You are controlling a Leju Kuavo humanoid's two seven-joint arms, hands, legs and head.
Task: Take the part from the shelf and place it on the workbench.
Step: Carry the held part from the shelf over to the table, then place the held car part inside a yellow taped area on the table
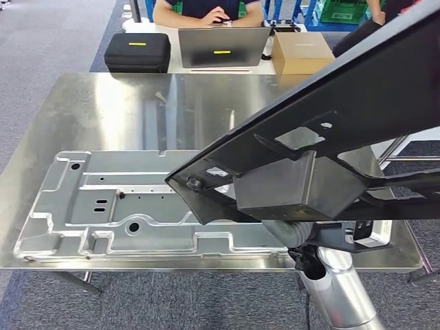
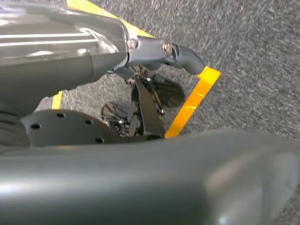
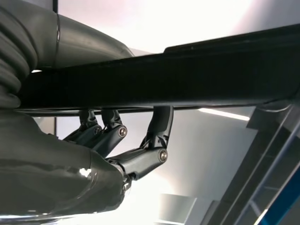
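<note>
The right hand (image 3: 116, 145) is gripping the long black sheet-metal part (image 1: 311, 148) from beneath: in the right wrist view its dark fingers (image 3: 159, 136) are hooking up against the underside of the part's edge while the thick grey thumb is lying along the near side. In the head view the hand itself is hidden behind the part, with only the silver right forearm (image 1: 337, 289) rising under it. The part is hanging tilted above the right end of the shiny stainless-steel workbench (image 1: 130, 103), its narrow end pointing down toward the middle of the bench and its wide end running off the upper right of the picture. It is not yet touching the bench.

The left hand (image 2: 155, 51) is hanging over grey carpet with yellow tape; its fingers seem to be apart and holding nothing.

The step in hand looks like lowering the part onto the bench. A pale grey stamped metal panel (image 1: 104, 206) is already lying across the near left and middle of the bench, and the part's lower tip is hovering just over its middle. To do this well, the arm should probably be levelling the part first, then bringing it down on bare steel to the right or behind the panel, keeping the fingers closed until the part is resting flat. A person (image 1: 207, 10) is sitting at the far table behind a grey laptop (image 1: 223, 47).
</note>
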